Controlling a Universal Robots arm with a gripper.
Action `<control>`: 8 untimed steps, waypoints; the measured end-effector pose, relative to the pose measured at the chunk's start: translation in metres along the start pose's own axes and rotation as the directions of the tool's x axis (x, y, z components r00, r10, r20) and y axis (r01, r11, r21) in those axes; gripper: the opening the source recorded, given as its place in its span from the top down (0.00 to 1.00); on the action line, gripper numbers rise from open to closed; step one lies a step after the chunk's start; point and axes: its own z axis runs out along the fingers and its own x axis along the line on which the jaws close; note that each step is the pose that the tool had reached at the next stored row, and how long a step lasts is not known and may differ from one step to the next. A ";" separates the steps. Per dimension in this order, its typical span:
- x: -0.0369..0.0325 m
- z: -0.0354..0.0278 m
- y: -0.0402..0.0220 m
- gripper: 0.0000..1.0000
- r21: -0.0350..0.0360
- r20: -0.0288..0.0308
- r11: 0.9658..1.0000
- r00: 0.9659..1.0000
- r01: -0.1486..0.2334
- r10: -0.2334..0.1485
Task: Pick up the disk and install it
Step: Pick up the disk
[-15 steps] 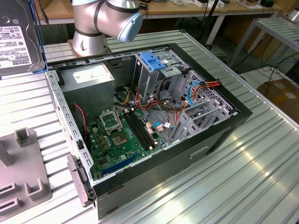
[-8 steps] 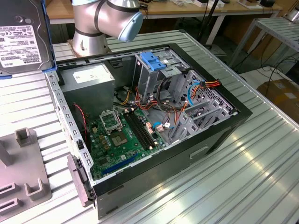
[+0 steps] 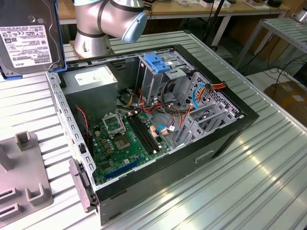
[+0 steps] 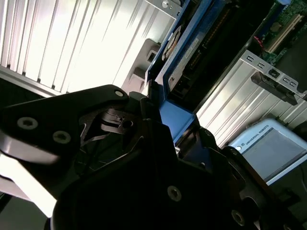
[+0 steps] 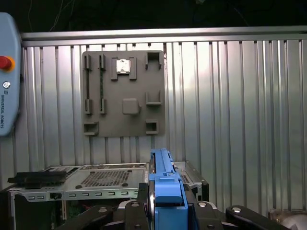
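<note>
Disk (image 3: pixel 29 36) clamped — exterior view shows label (image 3: pixel 25 47).

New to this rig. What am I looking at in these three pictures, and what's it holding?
One robot arm works over a ribbed metal table. The exterior view comes from a camera off the arm; both wrist views come from cameras riding near its wrist. On the table sit an open computer case, its green board exposed, and a grey slotted plate. The gripper is shut on the disk, a grey hard drive framed in blue, held up clear of the case, not yet installed.
</note>
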 end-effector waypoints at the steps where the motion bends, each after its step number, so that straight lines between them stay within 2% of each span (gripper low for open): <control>1: -0.0001 0.0000 -0.0019 0.63 0.000 0.000 1.000 1.000 0.000 0.000; 8: -0.0008 0.0001 -0.0198 0.63 0.000 0.000 1.000 1.000 0.000 0.000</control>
